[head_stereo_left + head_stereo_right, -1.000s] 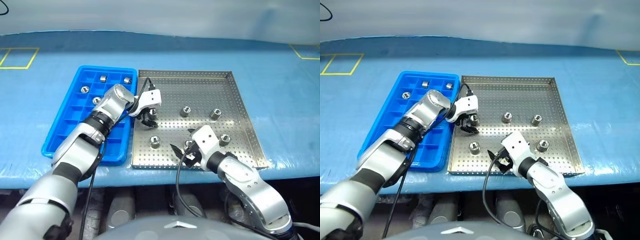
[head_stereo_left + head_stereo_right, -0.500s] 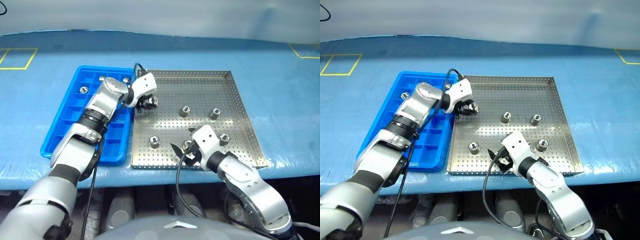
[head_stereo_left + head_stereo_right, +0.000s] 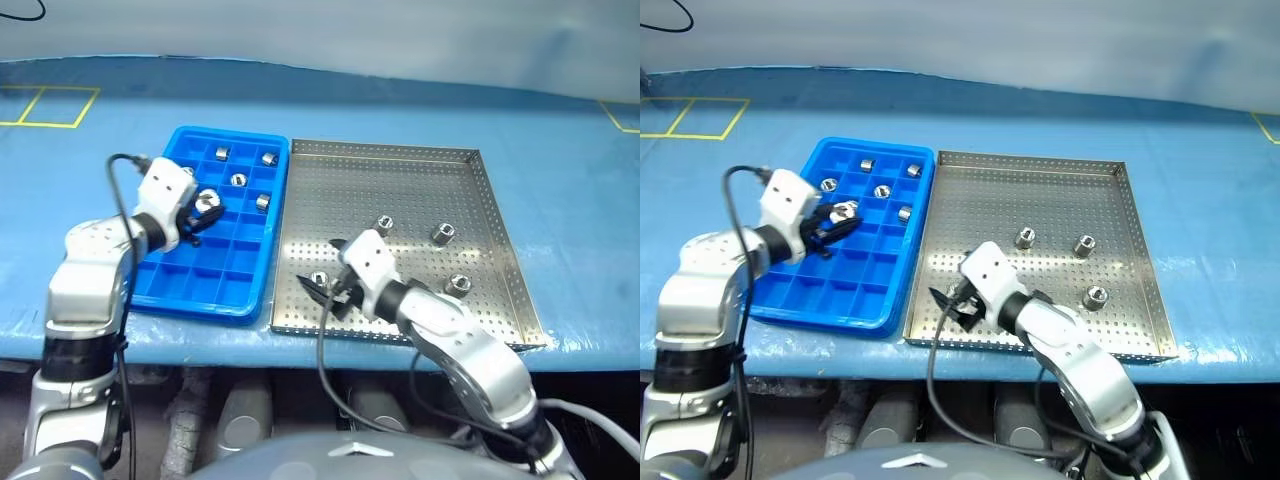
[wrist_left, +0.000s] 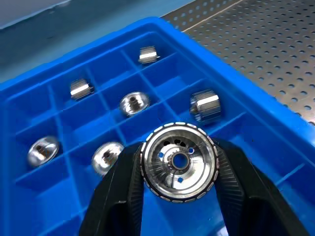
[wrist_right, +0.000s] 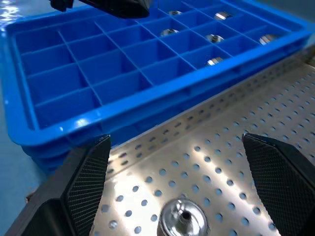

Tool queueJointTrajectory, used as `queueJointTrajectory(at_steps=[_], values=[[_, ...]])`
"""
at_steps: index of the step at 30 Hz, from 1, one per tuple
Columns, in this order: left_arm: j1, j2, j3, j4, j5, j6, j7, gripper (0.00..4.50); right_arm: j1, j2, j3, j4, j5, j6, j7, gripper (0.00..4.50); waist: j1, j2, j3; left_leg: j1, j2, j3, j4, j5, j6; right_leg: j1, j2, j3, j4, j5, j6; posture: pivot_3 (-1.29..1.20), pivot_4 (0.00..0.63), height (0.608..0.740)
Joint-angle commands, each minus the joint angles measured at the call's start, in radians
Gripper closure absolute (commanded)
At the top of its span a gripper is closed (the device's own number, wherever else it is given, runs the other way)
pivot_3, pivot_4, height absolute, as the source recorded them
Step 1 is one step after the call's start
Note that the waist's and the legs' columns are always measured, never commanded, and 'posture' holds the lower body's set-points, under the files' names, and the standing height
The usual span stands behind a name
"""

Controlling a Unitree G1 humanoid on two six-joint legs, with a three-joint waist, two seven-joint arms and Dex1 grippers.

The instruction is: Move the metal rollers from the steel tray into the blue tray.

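Above the blue tray (image 3: pixel 160 290), the left gripper (image 4: pixel 178 169) clamps one metal roller (image 4: pixel 179 160); beside that tray, the right gripper (image 5: pixel 182 172) gapes empty over another roller (image 5: pixel 183 219).

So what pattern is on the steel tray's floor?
A regular grid of small round holes across the shiny silver steel tray; clearest in the right wrist view.

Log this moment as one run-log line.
left gripper: shut on roller, over blue tray | right gripper: open, over roller in steel tray
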Motion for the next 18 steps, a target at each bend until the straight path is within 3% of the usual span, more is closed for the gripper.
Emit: queueJointTrajectory(at_steps=[1,8,18], values=[[0.025,0.003,0.047,-0.06,-0.006,0.023,0.071,2.79,-0.058,0.017,0.05,0.035,0.001,-0.057,0.053,0.0,0.02,0.0,0.0,0.0,0.0,0.0,0.0,0.0,0.0,0.0,0.0,0.0,0.0,0.0,0.0,0.24,0.15,0.74],[0.017,-0.018,0.04,0.029,0.037,-0.004,0.228,2.79,-0.077,0.028,0.072,0.065,-0.005,-0.087,0.074,0.0,0.057,0.0,0.0,-0.001,0.0,-0.001,-0.001,0.0,0.0,-0.001,0.0,-0.001,-0.001,0.0,-0.001,0.24,0.15,0.74],[-0.101,-0.088,-0.016,0.262,0.071,-0.099,0.385,2.79,-0.03,0.03,0.06,0.038,-0.011,-0.078,0.042,0.0,0.054,-0.001,-0.001,-0.001,0.0,-0.001,-0.001,0.0,-0.001,-0.001,0.0,-0.001,-0.001,0.0,-0.001,0.17,0.15,0.74]])
